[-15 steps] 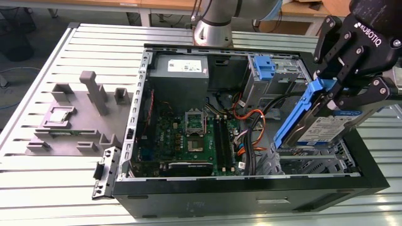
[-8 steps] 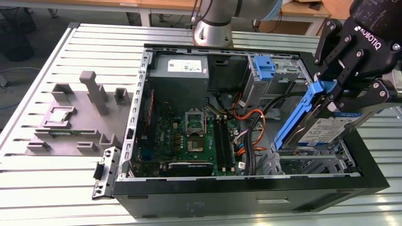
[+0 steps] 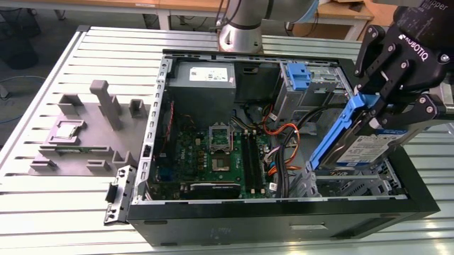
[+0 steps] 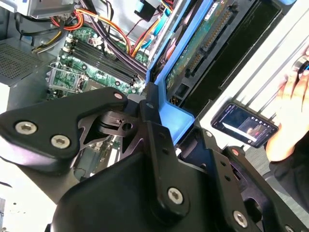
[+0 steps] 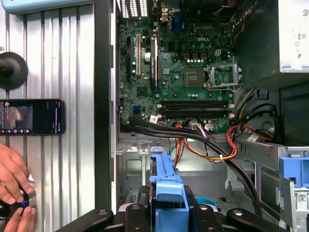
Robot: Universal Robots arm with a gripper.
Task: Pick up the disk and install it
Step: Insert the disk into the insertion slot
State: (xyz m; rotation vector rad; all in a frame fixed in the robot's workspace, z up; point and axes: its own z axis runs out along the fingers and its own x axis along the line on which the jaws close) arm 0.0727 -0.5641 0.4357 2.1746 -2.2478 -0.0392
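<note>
My gripper (image 3: 388,112) is shut on the disk (image 3: 370,150), a silver drive with a white-and-blue label in a blue bracket (image 3: 339,128). The disk hangs tilted, lower end down, just above the grey metal drive bay (image 3: 349,185) at the exterior view's right of the open computer case (image 3: 284,215). In the second wrist view the disk's green circuit-board underside (image 4: 193,53) and blue bracket (image 4: 173,115) run away from the black fingers (image 4: 153,126). In the first wrist view the bracket's end (image 5: 166,186) sticks out between the fingers over the bay floor.
Inside the case lie the motherboard (image 3: 212,154), a grey power supply (image 3: 202,79), orange and black cables (image 3: 284,143) and a tall blue latch piece (image 3: 299,74). A grey fixture (image 3: 85,133) stands on the slatted table. A phone (image 5: 31,117) and a person's hand (image 5: 12,193) are beside the case.
</note>
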